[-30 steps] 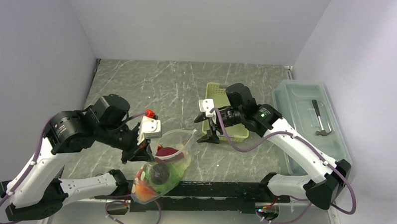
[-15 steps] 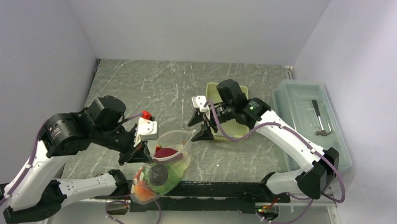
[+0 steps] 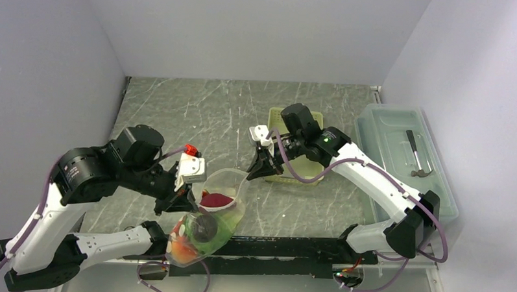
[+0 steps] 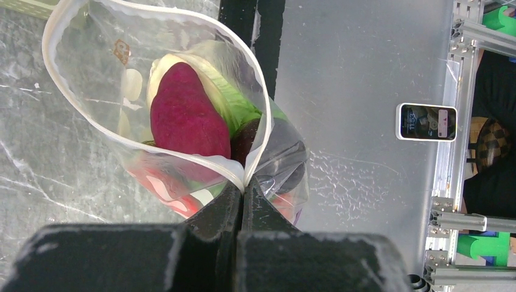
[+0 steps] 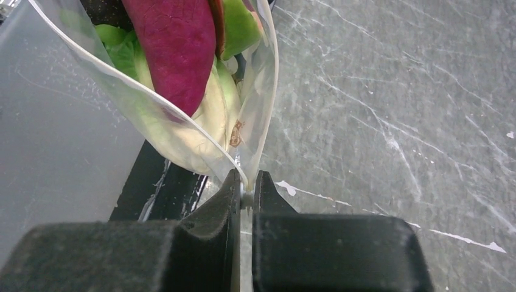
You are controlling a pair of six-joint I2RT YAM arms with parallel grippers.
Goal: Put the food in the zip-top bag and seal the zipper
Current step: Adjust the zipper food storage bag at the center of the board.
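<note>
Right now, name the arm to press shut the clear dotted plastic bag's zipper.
Right, likely: the right gripper pinches the far end of the whitish zipper strip over the table; the left gripper anchors its near end.

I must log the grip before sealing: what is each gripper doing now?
Left gripper: shut on the zip-top bag, at its mouth edge.
Right gripper: shut on the same bag's mouth edge, other end.

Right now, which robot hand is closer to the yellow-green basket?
Right. The right gripper sits just beside the basket, pinching the zip-top bag by its rim. The left gripper pinches the bag's opposite rim, farther from the basket.
</note>
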